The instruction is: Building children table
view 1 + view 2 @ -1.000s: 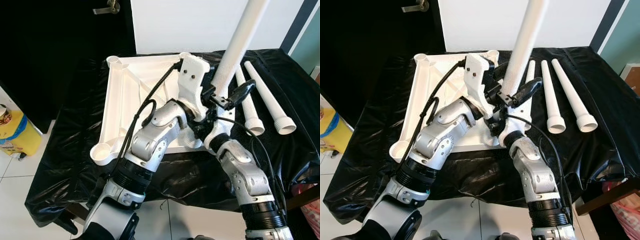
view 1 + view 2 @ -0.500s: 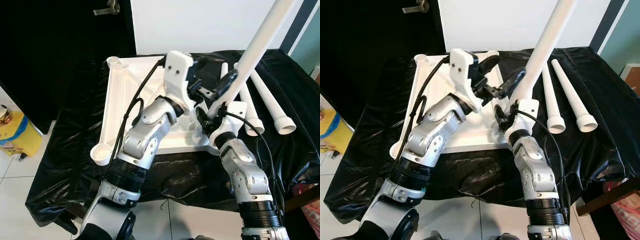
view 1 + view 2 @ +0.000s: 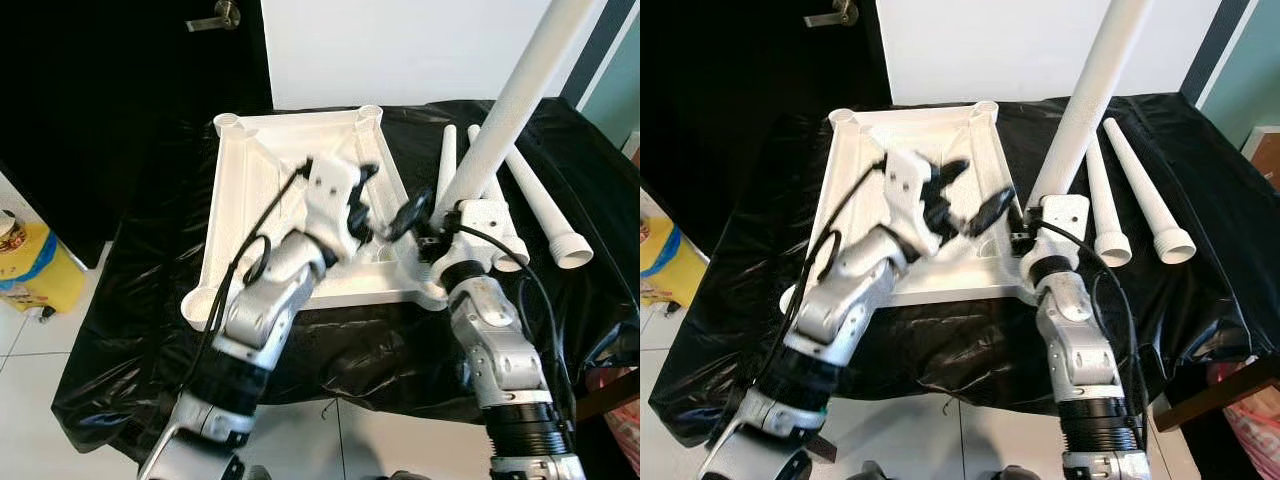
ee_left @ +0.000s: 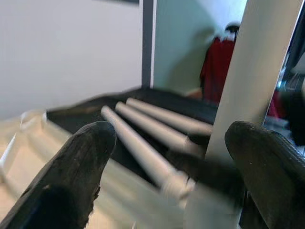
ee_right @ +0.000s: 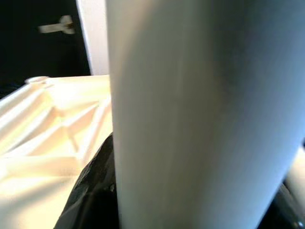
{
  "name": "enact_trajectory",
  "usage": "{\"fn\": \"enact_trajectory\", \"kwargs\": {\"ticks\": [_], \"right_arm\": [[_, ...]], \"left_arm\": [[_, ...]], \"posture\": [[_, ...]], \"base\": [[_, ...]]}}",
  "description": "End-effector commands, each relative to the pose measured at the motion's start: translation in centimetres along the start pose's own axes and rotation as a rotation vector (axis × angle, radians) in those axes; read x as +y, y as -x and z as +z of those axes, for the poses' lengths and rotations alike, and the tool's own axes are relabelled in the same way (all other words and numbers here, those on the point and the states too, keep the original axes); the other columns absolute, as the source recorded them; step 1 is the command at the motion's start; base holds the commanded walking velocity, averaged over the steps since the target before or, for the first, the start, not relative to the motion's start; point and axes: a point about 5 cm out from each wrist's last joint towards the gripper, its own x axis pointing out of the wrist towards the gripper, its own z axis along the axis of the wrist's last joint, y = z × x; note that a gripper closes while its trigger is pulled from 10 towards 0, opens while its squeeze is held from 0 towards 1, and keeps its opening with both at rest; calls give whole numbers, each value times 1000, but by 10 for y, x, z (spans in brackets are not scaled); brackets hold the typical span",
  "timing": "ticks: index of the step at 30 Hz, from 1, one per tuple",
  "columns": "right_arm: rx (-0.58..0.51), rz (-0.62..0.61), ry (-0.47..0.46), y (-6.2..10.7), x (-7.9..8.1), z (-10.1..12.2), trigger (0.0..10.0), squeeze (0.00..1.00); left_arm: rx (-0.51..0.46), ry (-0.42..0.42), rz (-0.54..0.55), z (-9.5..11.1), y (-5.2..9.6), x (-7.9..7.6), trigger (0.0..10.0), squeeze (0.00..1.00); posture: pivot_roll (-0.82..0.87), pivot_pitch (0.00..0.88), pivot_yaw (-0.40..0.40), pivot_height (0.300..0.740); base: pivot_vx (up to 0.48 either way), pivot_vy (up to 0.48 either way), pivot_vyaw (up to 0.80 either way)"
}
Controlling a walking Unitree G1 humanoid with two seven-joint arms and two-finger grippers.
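While the upturned white table panel (image 3: 255,190) lies ribs-up on the black-draped tabletop (image 3: 150,300), toward its left half, one white leg (image 3: 510,110) stands nearly upright at the panel's near right corner socket, leaning slightly away to the right. Right tool (image 3: 432,232) holds this leg low down, close above the socket; its dark fingers wrap the tube in the right wrist view, where the leg (image 5: 200,114) is pressed hard against the lens. Whether the leg foot is fully seated in the socket cannot be told, as the tool body hides the joint.

Left tool (image 3: 372,212) hovers over the panel's right rail, just beside the leg, fingers (image 4: 71,176) spread wide, gripping nothing. It is blurred in both eye views.

Three spare legs (image 3: 535,215) lie side by side on the cloth, right of the panel, flared ends toward the near edge.

Risks, as judged:
- Leg is tall and held only near its base; a tilt could cross-seat it or lever the light panel up at that corner.
- Slick cloth under panel may let it slide if pushed sideways.
- Open left tool close to leg could knock it.
- Spare legs are round and may roll if the cloth is tugged.
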Motion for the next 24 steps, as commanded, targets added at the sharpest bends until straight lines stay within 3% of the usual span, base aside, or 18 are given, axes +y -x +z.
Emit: {"fn": "enact_trajectory", "kwargs": {"ticks": [1, 7, 24], "right_arm": [[-3, -13, 21, 2, -3, -2, 10000, 0], [-20, -12, 82, 4, -5, -7, 10000, 0], [28, -23, 68, 7, -6, -28, 10000, 0]], "left_arm": [[6, -33, -67, -1, 0, -6, 10000, 0], [90, -141, -90, -18, 9, -11, 10000, 0], [147, -170, -149, -30, 19, -24, 10000, 0]], "posture": [[-81, 16, 8, 740], [-76, 18, 6, 740], [-71, 3, 9, 740]], "base": [[0, 0, 0], [0, 0, 0], [0, 0, 0]]}}
